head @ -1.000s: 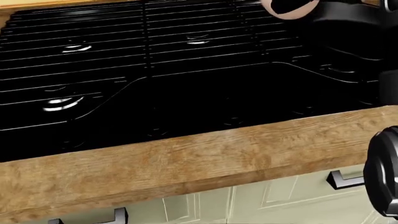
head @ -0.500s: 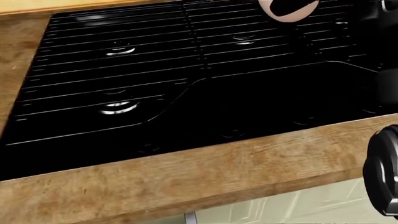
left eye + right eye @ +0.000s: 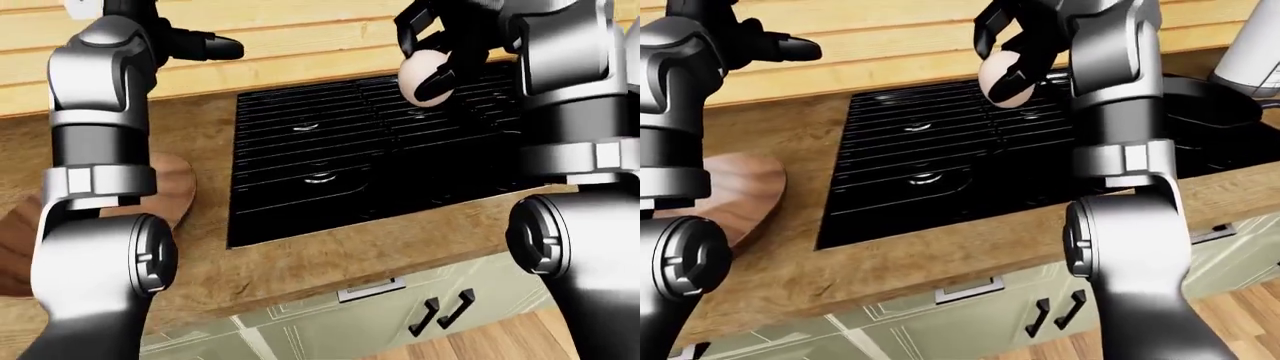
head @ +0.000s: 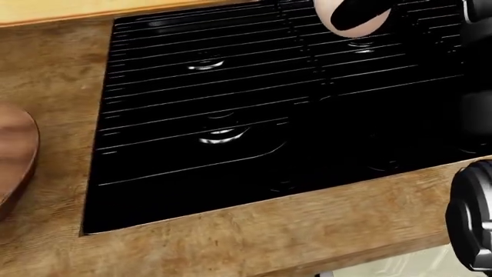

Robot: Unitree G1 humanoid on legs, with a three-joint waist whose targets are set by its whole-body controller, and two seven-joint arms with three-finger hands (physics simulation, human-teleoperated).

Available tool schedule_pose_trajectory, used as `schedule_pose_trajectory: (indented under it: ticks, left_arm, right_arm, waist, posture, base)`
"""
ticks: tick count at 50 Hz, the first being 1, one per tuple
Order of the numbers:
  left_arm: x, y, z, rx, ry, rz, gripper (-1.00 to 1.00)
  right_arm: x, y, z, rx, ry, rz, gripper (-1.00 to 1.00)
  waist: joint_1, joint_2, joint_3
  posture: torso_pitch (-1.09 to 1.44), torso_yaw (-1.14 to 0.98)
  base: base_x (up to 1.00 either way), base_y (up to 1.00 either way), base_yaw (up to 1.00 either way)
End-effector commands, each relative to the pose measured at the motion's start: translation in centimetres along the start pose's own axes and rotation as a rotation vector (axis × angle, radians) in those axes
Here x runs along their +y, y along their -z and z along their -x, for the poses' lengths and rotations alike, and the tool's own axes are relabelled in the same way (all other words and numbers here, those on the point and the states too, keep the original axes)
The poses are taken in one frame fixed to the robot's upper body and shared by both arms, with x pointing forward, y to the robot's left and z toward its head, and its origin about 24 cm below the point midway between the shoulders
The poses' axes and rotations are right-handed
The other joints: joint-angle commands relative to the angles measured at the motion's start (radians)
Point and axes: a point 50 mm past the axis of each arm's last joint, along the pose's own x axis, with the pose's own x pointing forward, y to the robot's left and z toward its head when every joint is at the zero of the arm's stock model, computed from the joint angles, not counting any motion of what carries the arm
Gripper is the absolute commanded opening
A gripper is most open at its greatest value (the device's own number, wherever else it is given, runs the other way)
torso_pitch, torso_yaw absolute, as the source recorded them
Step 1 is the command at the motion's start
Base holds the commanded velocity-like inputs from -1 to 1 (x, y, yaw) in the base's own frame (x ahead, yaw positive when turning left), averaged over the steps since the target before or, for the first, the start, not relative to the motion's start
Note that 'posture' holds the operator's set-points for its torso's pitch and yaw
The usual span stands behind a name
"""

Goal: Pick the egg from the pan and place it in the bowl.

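My right hand [image 3: 437,46] is shut on the pale egg [image 3: 425,79] and holds it in the air above the far part of the black stove [image 3: 330,172]. The egg also shows at the top of the head view [image 4: 350,17]. The black pan [image 3: 1215,101] sits on the stove's right side, to the right of my right arm. The brown wooden bowl [image 3: 740,195] stands on the counter left of the stove; its edge shows in the head view [image 4: 15,150]. My left hand [image 3: 200,46] is raised at the upper left, empty, fingers stretched out.
The wooden counter [image 4: 231,242] runs along the stove's near edge, with pale green cabinet doors [image 3: 420,315] below. A wood-plank wall [image 3: 300,45] rises behind the stove. A white object [image 3: 1250,52] stands at the far right beyond the pan.
The camera has swung left: the stove slides right in the head view and the bowl's edge comes in at the left. The egg stays held in my right hand.
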Motion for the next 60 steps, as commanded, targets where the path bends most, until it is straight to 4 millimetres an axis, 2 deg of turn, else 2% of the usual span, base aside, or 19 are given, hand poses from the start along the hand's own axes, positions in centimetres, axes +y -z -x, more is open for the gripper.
schedule_pose_trajectory:
  ticks: [1,8,11,12,16,20,22,24,25,27,34,35,36,40,43,44,58,59,60]
  left_arm:
    - [-0.12,-3.04,0.73,-0.126,0.007,0.002,1.00]
    - [0.07,-3.28,0.78,-0.128,0.005,0.004,1.00]
    - [0.06,-3.21,0.74,-0.128,0.005,0.005,1.00]
    - [0.07,-3.19,0.73,-0.127,0.005,0.005,1.00]
    - [0.15,-3.18,0.71,-0.128,0.003,0.005,1.00]
    - [0.15,-3.20,0.71,-0.129,0.002,0.005,1.00]
    - [0.13,-3.18,0.68,-0.129,0.002,0.005,1.00]
    - [0.10,-3.19,0.68,-0.129,0.002,0.005,1.00]
    - [0.09,-3.17,0.67,-0.129,0.002,0.004,1.00]
    - [0.09,-3.15,0.67,-0.129,0.002,0.006,1.00]
    - [0.34,-3.42,0.78,-0.132,-0.002,0.010,1.00]
    - [0.38,-3.44,0.79,-0.132,-0.002,0.010,1.00]
    - [0.41,-3.49,0.80,-0.132,-0.002,0.011,1.00]
    - [0.61,-3.61,0.81,-0.134,-0.005,0.014,1.00]
    - [0.78,-3.65,0.84,-0.134,-0.006,0.016,1.00]
    - [0.79,-3.54,0.77,-0.132,-0.007,0.016,1.00]
    - [0.64,-3.53,0.82,-0.132,-0.009,0.012,1.00]
    - [0.66,-3.51,0.81,-0.130,-0.010,0.013,1.00]
    - [0.68,-3.49,0.80,-0.129,-0.011,0.013,1.00]
  right_arm:
    - [-1.58,-2.06,1.61,-0.072,0.086,0.043,-1.00]
    - [-1.61,-2.19,1.62,-0.073,0.086,0.044,-1.00]
    - [-1.53,-2.16,1.56,-0.073,0.083,0.044,-1.00]
    - [-1.55,-2.17,1.56,-0.073,0.083,0.044,-1.00]
    - [-1.53,-2.07,1.56,-0.072,0.083,0.042,-1.00]
    - [-1.55,-2.09,1.62,-0.073,0.083,0.043,-1.00]
    - [-1.57,-2.10,1.66,-0.073,0.083,0.042,-1.00]
    - [-1.56,-2.07,1.66,-0.074,0.084,0.042,-1.00]
    - [-1.54,-2.06,1.66,-0.073,0.083,0.042,-1.00]
    - [-1.54,-2.04,1.67,-0.074,0.083,0.041,-1.00]
    - [-1.55,-2.11,1.70,-0.078,0.083,0.040,-1.00]
    - [-1.56,-2.21,1.76,-0.087,0.083,0.042,-1.00]
    - [-1.59,-2.34,1.84,-0.092,0.080,0.034,-1.00]
    - [-1.41,-2.26,1.66,-0.089,0.083,0.054,-1.00]
    - [-1.38,-1.95,1.37,-0.057,0.090,0.072,-1.00]
    - [-1.41,-1.91,1.34,-0.054,0.095,0.078,-1.00]
    - [-2.07,-2.22,1.60,-0.076,0.149,0.032,-1.00]
    - [-2.12,-2.29,1.61,-0.074,0.149,0.027,-1.00]
    - [-2.20,-2.38,1.64,-0.074,0.153,0.029,-1.00]
  waist:
    - [-0.010,-0.002,-0.033]
    - [-0.017,-0.061,-0.024]
    - [-0.013,-0.116,-0.035]
    - [-0.018,-0.091,-0.030]
    - [0.000,-0.097,-0.052]
    - [0.004,-0.054,-0.028]
    - [-0.001,-0.011,-0.028]
    - [-0.005,0.075,-0.047]
    - [-0.005,0.029,-0.039]
    - [-0.006,0.035,-0.031]
    - [-0.016,-0.038,-0.022]
    - [-0.011,-0.061,-0.004]
    - [-0.008,-0.043,0.000]
    - [-0.003,-0.048,-0.001]
    - [0.011,-0.085,-0.006]
    - [0.013,-0.066,0.000]
    - [0.001,-0.038,-0.014]
    - [-0.002,-0.034,-0.038]
    - [-0.001,-0.047,-0.038]
  posture:
    - [0.00,0.00]
    - [0.00,0.00]
    - [0.00,0.00]
    - [0.00,0.00]
    - [0.00,0.00]
    - [0.00,0.00]
    - [0.00,0.00]
    - [0.00,0.00]
    - [0.00,0.00]
    - [0.00,0.00]
    - [0.00,0.00]
    - [0.00,0.00]
    - [0.00,0.00]
    - [0.00,0.00]
    - [0.00,0.00]
    - [0.00,0.00]
    - [0.00,0.00]
    - [0.00,0.00]
    - [0.00,0.00]
  base:
    - [0.00,0.43,0.00]
    - [0.00,0.43,0.00]
    - [0.00,0.42,0.00]
    - [0.00,0.42,0.00]
    - [0.00,0.42,0.00]
    - [0.00,0.42,0.00]
    - [0.00,0.42,0.00]
    - [0.00,0.42,0.00]
    - [0.00,0.43,0.00]
    - [0.00,0.43,0.00]
    - [0.00,0.43,0.00]
    - [0.00,0.00,0.00]
    - [0.00,0.00,0.00]
    - [0.00,0.00,0.00]
    - [0.00,0.00,0.00]
    - [0.00,0.00,0.00]
    - [0.00,0.00,0.00]
    - [0.00,0.26,0.00]
    - [0.00,0.48,0.00]
